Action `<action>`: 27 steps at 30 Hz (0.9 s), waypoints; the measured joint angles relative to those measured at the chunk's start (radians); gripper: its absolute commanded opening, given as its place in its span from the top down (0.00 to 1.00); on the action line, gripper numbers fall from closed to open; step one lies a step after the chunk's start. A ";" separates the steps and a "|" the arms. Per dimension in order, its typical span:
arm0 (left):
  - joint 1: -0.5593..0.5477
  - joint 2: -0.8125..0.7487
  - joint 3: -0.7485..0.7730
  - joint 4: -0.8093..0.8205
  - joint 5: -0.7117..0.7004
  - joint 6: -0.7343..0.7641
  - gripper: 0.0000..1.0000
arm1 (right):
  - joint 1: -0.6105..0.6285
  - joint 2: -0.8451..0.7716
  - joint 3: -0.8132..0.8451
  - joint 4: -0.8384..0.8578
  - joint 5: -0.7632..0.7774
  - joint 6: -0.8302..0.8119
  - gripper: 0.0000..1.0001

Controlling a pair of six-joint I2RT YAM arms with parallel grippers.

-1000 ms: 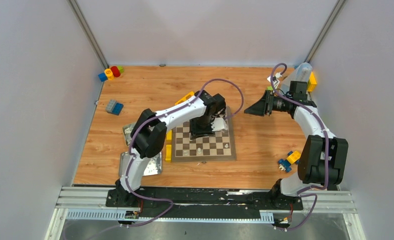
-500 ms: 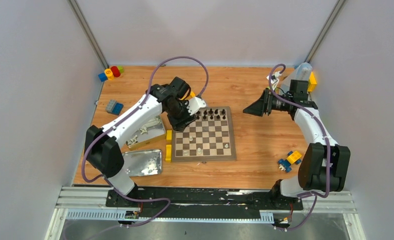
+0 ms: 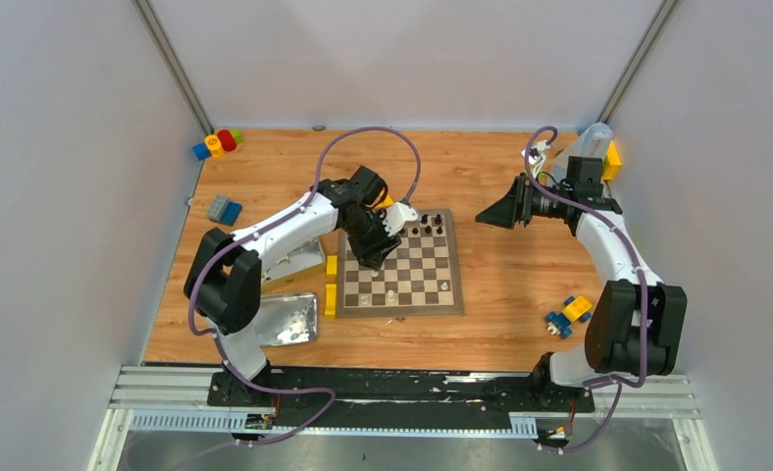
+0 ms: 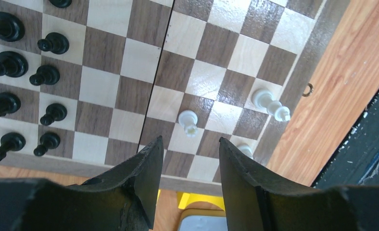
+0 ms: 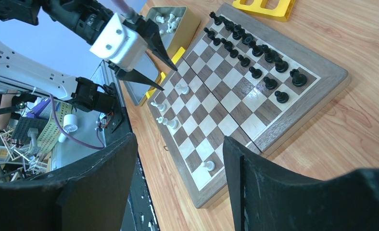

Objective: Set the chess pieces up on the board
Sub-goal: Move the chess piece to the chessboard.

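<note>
The board (image 3: 432, 302) lies at the table's middle, also in the left wrist view (image 4: 130, 91) and the right wrist view (image 5: 293, 96). Black chess pieces (image 3: 422, 228) fill its far rows (image 4: 48, 74) (image 5: 255, 53). A few white pieces (image 3: 390, 294) stand near its near edge (image 4: 188, 121) (image 5: 208, 165). My left gripper (image 3: 373, 257) hangs over the board's left side, open and empty (image 4: 190, 144); it shows in the right wrist view (image 5: 144, 48). My right gripper (image 3: 495, 211) is open and empty (image 5: 178, 144), held above the table to the right of the board.
A metal tin (image 3: 299, 257) holding white pieces (image 5: 170, 19) sits left of the board, a second tin (image 3: 284, 319) nearer. Yellow blocks (image 3: 331, 283) lie along the board's left edge. Toy blocks lie far left (image 3: 216, 144), at left (image 3: 224, 209) and near right (image 3: 567, 314).
The left arm swung from over the board out toward the board's far-left corner near the tin, then came back over the board's left side. The right arm has barely moved.
</note>
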 measured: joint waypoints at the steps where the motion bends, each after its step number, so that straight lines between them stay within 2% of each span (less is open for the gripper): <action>1: 0.000 0.011 0.000 0.008 0.000 0.000 0.46 | 0.000 0.001 0.000 0.000 0.000 -0.001 0.34; 6: 0.000 0.048 0.000 0.039 -0.002 0.000 0.47 | 0.000 0.006 0.000 0.000 0.003 -0.005 0.34; 14: -0.006 0.064 -0.002 0.056 -0.002 0.001 0.57 | 0.000 0.021 0.000 -0.001 0.003 -0.012 0.36; 25: -0.030 0.095 -0.039 0.064 -0.013 0.005 0.58 | 0.000 0.023 0.000 -0.004 0.003 -0.018 0.36; 27: -0.031 0.099 -0.040 0.065 -0.016 0.005 0.61 | 0.000 0.023 0.000 -0.004 0.003 -0.019 0.37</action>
